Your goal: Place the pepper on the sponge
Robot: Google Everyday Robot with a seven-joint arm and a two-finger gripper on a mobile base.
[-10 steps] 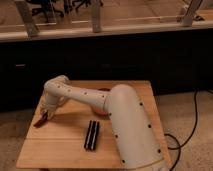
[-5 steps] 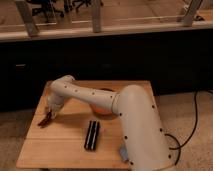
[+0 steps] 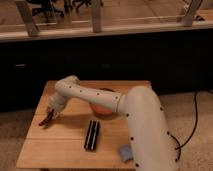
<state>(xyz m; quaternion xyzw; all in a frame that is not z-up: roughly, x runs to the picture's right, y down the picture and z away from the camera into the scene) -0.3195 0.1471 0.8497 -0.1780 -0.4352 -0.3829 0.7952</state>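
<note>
Position of hand: my hand is low over the left part of the bench, close to its left edge, at the end of my arm, which reaches across the benchtop from the right.

Pepper: the pepper lies at the tip of my hand, on its lower left side, a dark red sliver directly against it. It is at or just above the wood; I cannot tell which. My hand is closed, most likely gripping the pepper, though the two merge into one dark shape.

Sponge: the sponge sits at the front right of the bench, near the front edge, well apart from the pepper and my hand. Only its left part shows; the rest is hidden behind the thick near section of my arm.

Other items: a black ridged bar lies flat on the bench between the pepper and the sponge, its long side running roughly front to back. An orange bowl stands behind the bar near the middle of the bench, largely covered by my arm passing over it.

Obstructions: the bar lies on the direct line from pepper to sponge. My own arm screens part of the sponge.

Surroundings: a dark cable trails on the floor to the right of the bench.
</note>
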